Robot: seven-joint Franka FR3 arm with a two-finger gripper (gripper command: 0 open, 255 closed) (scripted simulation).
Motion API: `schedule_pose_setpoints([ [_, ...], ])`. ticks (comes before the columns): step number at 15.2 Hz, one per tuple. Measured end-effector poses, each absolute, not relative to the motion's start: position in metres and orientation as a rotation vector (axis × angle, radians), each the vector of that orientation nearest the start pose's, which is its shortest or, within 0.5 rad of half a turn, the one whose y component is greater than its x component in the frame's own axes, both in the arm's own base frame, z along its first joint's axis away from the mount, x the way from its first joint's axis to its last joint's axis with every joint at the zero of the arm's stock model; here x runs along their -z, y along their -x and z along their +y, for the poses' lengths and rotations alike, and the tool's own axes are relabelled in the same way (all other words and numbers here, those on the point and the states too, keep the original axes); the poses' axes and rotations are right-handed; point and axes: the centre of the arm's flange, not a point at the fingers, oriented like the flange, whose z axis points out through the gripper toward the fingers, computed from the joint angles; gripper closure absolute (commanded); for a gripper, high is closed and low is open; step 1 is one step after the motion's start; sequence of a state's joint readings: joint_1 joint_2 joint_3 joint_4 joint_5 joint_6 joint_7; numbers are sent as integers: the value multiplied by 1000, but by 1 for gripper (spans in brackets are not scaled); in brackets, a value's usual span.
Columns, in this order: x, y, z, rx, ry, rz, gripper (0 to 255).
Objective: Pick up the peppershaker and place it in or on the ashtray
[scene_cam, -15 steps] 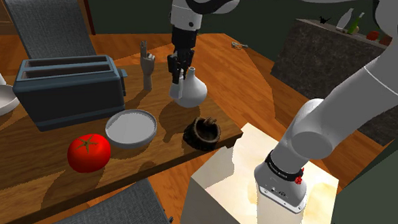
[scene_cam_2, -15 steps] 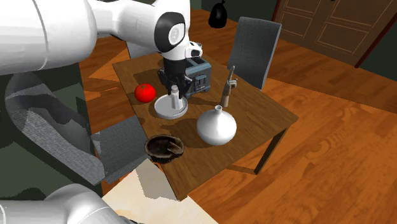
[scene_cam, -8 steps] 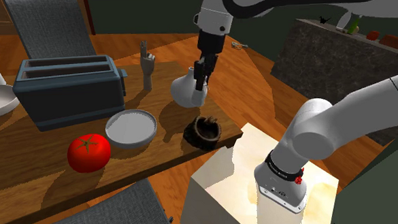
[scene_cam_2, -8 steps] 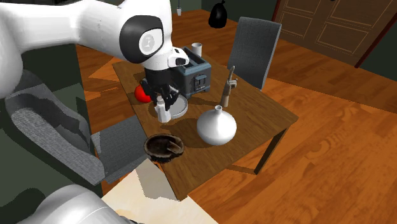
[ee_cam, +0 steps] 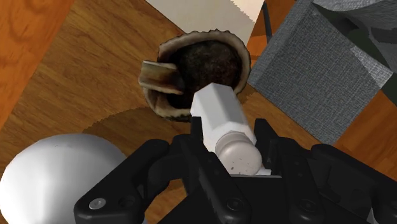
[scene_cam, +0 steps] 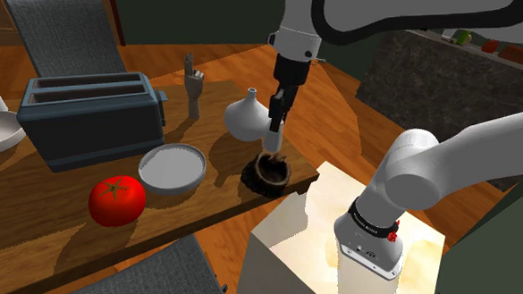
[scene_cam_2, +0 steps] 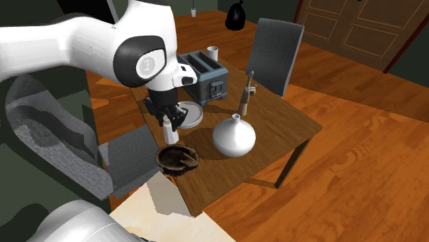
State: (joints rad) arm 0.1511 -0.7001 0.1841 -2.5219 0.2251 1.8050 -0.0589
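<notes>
The white pepper shaker (ee_cam: pixel 224 124) is clasped between my black fingers, its base pointing down at the ashtray. My gripper (scene_cam: pixel 275 114) hangs just above the dark brown ashtray (scene_cam: pixel 266 173), which sits near the table's front corner by the stand. From the second exterior view the shaker (scene_cam_2: pixel 167 129) hovers right over the ashtray (scene_cam_2: pixel 179 159), with the gripper (scene_cam_2: pixel 168 118) shut on it. In the wrist view the ashtray (ee_cam: pixel 194 76) lies directly beyond the shaker's base.
A round white vase (scene_cam: pixel 246 118) stands close beside the gripper. A white bowl (scene_cam: pixel 172 166), a red tomato (scene_cam: pixel 117 200), a dark toaster (scene_cam: pixel 90 117) and a small hand figure (scene_cam: pixel 193 87) share the wooden table (scene_cam: pixel 48 229). Grey chairs (scene_cam: pixel 157 281) flank it.
The gripper carried the pepper shaker from beside the vase toward the shoulder view's right and down, and now it hangs right above the ashtray.
</notes>
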Motion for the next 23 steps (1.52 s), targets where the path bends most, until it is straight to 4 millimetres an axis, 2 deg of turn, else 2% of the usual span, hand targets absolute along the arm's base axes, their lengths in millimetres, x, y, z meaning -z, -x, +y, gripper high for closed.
schedule_pose_setpoints([
  [12, -436, -315, 135, -51, 3011, -448, 255],
  [19, -431, -314, 135, -50, 3011, -447, 255],
  [20, -431, -314, 135, -50, 3011, -447, 0],
  [23, -431, -314, 135, -50, 3011, -447, 0],
])
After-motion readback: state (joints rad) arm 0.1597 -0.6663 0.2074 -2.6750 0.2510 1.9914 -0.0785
